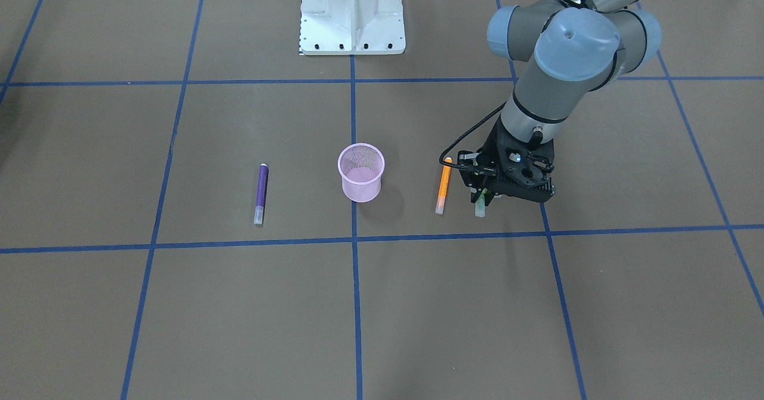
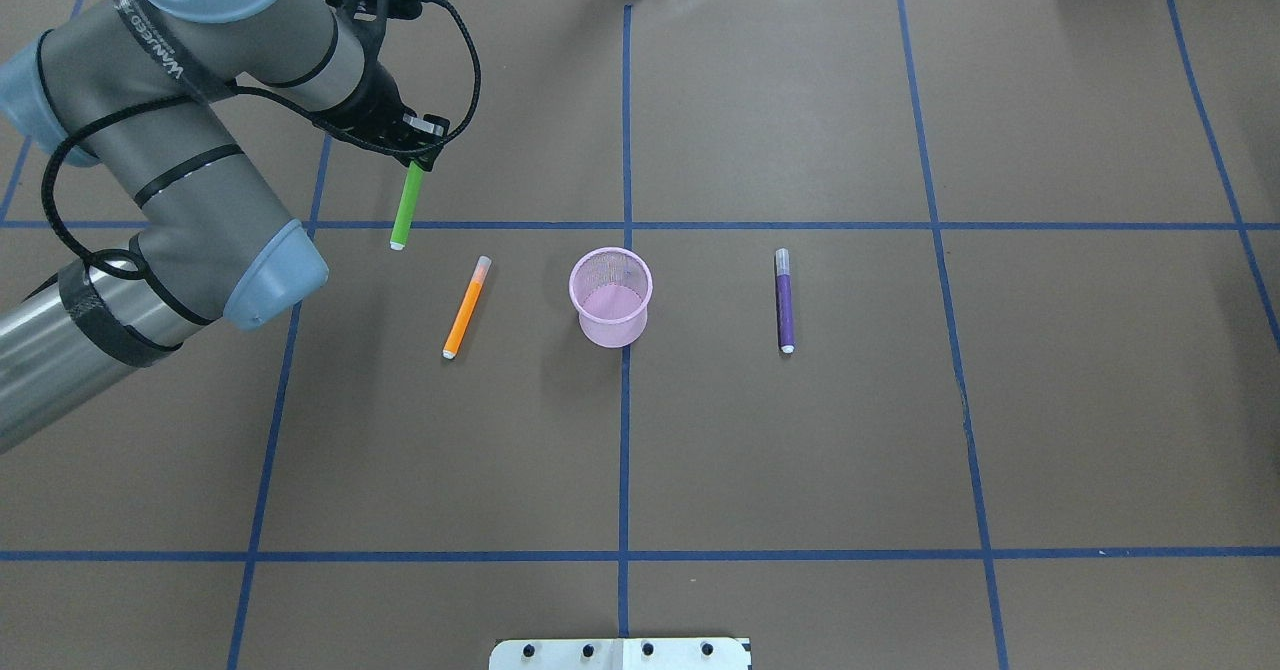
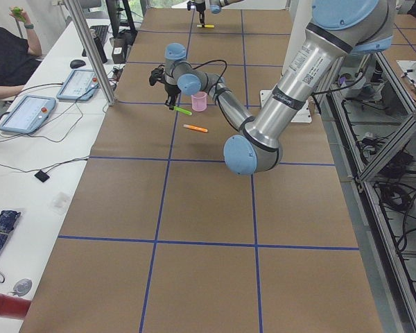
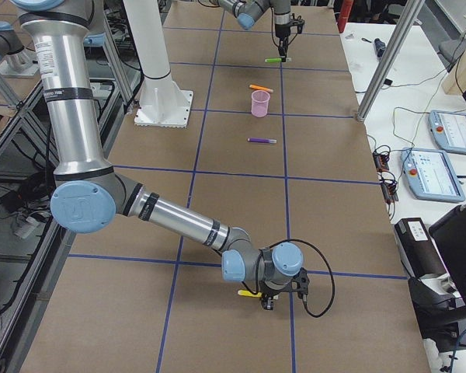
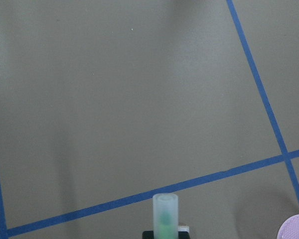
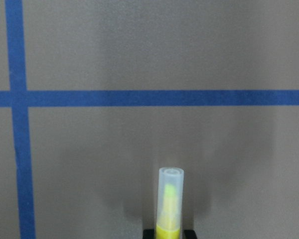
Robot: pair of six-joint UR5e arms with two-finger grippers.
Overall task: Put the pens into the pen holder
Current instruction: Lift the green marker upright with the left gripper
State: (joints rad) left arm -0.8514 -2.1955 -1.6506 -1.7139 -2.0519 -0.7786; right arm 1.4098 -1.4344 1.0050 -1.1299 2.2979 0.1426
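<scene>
The pink mesh pen holder (image 2: 610, 300) stands upright mid-table, also in the front view (image 1: 361, 173). My left gripper (image 2: 418, 157) is shut on the green pen (image 2: 405, 205), which hangs above the table, to the left of and beyond the holder; its pale cap shows in the left wrist view (image 5: 165, 211). The orange pen (image 2: 466, 307) lies flat left of the holder. The purple pen (image 2: 785, 300) lies flat to its right. My right gripper (image 4: 268, 301) is far off, low over the table, closing on the yellow pen (image 6: 169, 209).
The white robot base (image 1: 352, 12) stands at the table's near edge in front of the holder. Blue tape lines (image 2: 626, 430) cross the brown table. An operators' desk with tablets (image 3: 28, 111) and metal posts (image 3: 90, 48) run along the far side.
</scene>
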